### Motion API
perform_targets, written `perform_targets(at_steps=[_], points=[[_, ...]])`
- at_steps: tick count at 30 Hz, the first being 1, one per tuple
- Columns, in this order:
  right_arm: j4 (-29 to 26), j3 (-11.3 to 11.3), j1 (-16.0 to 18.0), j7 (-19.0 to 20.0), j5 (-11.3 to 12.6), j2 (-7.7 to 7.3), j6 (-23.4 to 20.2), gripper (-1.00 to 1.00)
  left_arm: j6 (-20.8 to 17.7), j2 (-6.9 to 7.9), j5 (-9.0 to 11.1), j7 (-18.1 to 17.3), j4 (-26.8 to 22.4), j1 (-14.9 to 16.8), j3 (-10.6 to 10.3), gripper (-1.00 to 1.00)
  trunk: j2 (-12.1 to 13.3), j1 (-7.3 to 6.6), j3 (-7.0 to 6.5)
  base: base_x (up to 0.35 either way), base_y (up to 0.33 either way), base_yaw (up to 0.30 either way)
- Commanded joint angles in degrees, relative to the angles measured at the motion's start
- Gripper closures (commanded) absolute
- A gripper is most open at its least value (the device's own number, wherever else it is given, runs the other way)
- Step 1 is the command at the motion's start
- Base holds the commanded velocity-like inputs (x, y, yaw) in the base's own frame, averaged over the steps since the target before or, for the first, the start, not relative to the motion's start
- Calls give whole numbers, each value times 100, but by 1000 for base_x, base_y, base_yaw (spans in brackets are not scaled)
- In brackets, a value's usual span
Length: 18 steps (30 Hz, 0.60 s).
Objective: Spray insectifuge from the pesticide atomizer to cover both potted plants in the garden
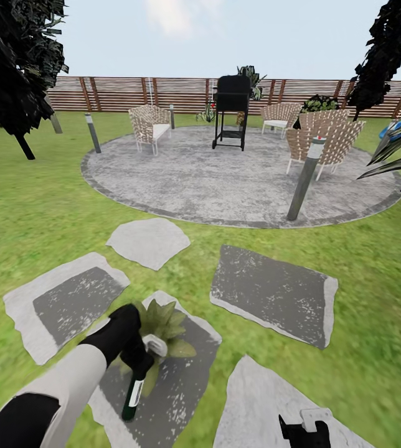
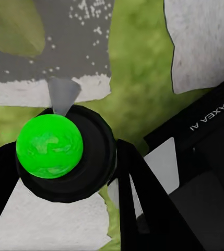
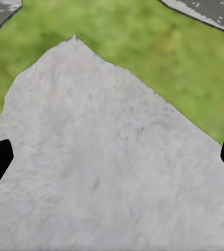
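While the left tool (image 1: 139, 359) clamps the pesticide atomizer (image 1: 139, 373) above a stepping stone (image 1: 182, 373) at the lawn's near edge, its green and black head sits near but clear of the potted plant (image 1: 163, 323) standing on that stone, apparently so the spray lands on the leaves. The right tool (image 1: 303, 429) hangs low over another pale stone (image 3: 106, 167), fingers spread wide and empty, likely just kept clear.
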<state>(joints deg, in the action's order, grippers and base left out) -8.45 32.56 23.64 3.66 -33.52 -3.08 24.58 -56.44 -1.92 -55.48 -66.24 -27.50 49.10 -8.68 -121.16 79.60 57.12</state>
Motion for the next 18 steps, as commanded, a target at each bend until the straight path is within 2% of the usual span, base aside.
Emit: perform_targets(at_steps=[1,5,12,18], points=[[2,48,2,38,-14,0,21,-100,-32,-15,-58,-58,-9,-9,-5,100,-2,-1,5,0,0,0],[4,47,3,45,-14,0,21,-100,-43,-38,-58,-25,-15,-116,12,100,-2,-1,5,0,0,-27],[2,48,1,47,-14,0,21,-100,-79,-39,-61,-19,-83,-129,46,100,-2,-1,5,0,0,-204],[1,48,2,47,-14,0,21,-100,-94,-45,-63,-12,-103,-123,43,100,-2,-1,5,0,0,-24]])
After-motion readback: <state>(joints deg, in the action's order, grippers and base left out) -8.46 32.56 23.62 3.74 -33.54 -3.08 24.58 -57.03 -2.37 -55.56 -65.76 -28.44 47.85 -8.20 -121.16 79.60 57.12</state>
